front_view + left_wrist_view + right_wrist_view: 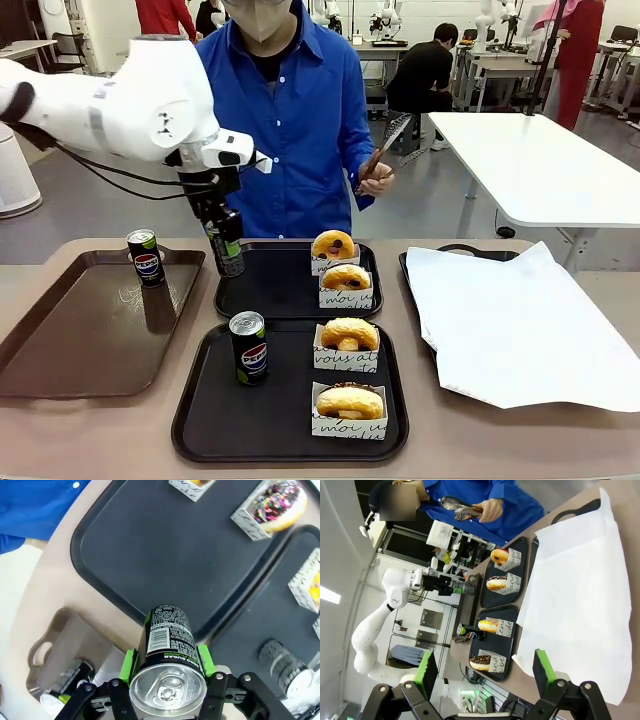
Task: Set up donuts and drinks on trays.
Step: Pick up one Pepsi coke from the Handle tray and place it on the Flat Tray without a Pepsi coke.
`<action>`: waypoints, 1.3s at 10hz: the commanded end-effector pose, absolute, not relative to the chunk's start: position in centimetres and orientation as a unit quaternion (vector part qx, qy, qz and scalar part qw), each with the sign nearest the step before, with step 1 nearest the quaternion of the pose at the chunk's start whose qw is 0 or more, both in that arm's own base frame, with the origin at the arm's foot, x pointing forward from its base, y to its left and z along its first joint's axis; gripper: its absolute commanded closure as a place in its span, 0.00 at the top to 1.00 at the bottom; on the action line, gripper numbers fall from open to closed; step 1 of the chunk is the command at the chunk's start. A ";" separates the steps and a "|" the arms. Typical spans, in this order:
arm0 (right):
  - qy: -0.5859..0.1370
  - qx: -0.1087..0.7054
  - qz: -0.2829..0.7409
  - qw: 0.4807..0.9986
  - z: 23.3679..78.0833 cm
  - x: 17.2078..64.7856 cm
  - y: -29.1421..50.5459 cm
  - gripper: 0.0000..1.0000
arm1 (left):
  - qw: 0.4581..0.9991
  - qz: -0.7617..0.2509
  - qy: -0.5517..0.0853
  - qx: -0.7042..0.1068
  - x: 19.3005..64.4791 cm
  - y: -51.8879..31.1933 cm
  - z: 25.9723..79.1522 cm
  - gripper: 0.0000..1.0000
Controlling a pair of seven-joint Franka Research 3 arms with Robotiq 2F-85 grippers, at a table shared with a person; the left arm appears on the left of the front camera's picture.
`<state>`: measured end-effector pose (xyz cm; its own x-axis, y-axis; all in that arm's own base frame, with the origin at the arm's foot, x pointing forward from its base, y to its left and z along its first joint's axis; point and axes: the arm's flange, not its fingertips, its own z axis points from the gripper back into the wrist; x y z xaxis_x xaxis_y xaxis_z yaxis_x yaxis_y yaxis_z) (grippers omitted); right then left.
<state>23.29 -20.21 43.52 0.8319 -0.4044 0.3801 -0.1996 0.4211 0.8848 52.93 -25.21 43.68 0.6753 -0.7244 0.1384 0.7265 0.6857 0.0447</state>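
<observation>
My left gripper (224,238) is shut on a black Pepsi can (228,258), holding it upright above the left rim of the far black tray (275,295). In the left wrist view the green pads (131,662) clamp the can (167,635) on both sides. Two sleeved donuts (333,245) (346,278) sit on that tray's right side. The near black tray (215,420) carries another can (248,347) and two donuts (349,335) (349,403). My right gripper (486,675) hangs open high over the table's right side, nothing between its fingers.
A brown tray (70,340) at the left holds a third can (146,257). White paper (520,320) covers a dark tray at the right. The person in a blue shirt stands at the far side holding tongs (385,150).
</observation>
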 end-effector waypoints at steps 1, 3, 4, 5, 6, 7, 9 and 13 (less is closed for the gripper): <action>-0.290 0.539 -0.059 0.788 43.4 23.4 -20.3 1.00 | 0.922 -0.382 -0.068 0.015 54.7 -27.0 42.7 0.58; -0.290 0.539 -0.059 0.788 43.4 23.4 -20.3 1.00 | 0.925 -0.375 -0.047 0.026 56.0 -28.2 40.8 0.58; -0.290 0.539 -0.059 0.788 43.4 23.4 -20.3 1.00 | 0.926 -0.374 -0.036 0.027 56.6 -28.8 39.7 0.58; -0.290 0.539 -0.059 0.788 43.4 23.4 -20.3 1.00 | 0.927 -0.373 -0.031 0.031 56.9 -29.2 38.7 0.58; -0.290 0.539 -0.059 0.788 43.4 23.4 -20.3 1.00 | 0.926 -0.375 -0.032 0.034 56.8 -29.6 38.3 0.58; -0.290 0.539 -0.059 0.788 43.4 23.4 -20.3 1.00 | 0.924 -0.378 -0.035 0.048 56.8 -29.9 38.4 0.58; -0.290 0.539 -0.059 0.788 43.4 23.4 -20.3 1.00 | 0.925 -0.376 -0.030 0.037 56.9 -29.9 38.5 1.00; -0.290 0.539 -0.059 0.788 43.4 23.4 -20.3 1.00 | 0.928 -0.371 -0.022 0.019 57.0 -29.6 38.8 0.99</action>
